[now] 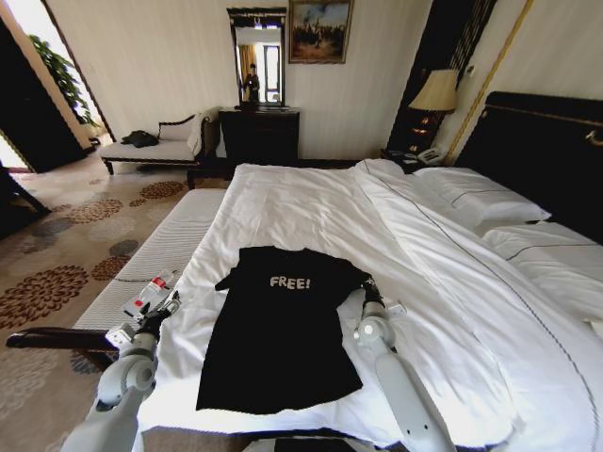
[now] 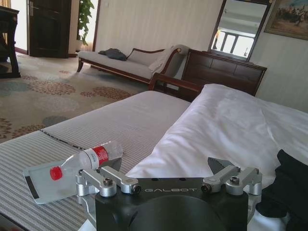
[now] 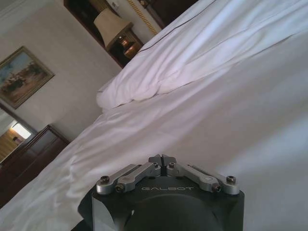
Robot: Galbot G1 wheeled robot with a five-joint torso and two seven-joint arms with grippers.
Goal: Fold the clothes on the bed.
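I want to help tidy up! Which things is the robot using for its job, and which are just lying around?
For the job:
T-shirt, spread flat
bed
left gripper, open, beside the bed
right gripper, shut, at the shirt's sleeve

Just lying about:
bottle
chaise
lamp

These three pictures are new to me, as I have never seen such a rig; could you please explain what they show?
They show one moment seen by three cameras on a two-armed wheeled robot. The head view looks down at a bed with white sheets. A black T-shirt lettered "FREE!" lies flat on it, unfolded. The left gripper is at the bed's left edge, its fingers open and holding nothing. The right gripper is at the right sleeve, its fingers shut, with nothing seen between them. The other two pictures come from cameras on each wrist. The left wrist view also shows a small plastic bottle on the striped bench beside the bed.
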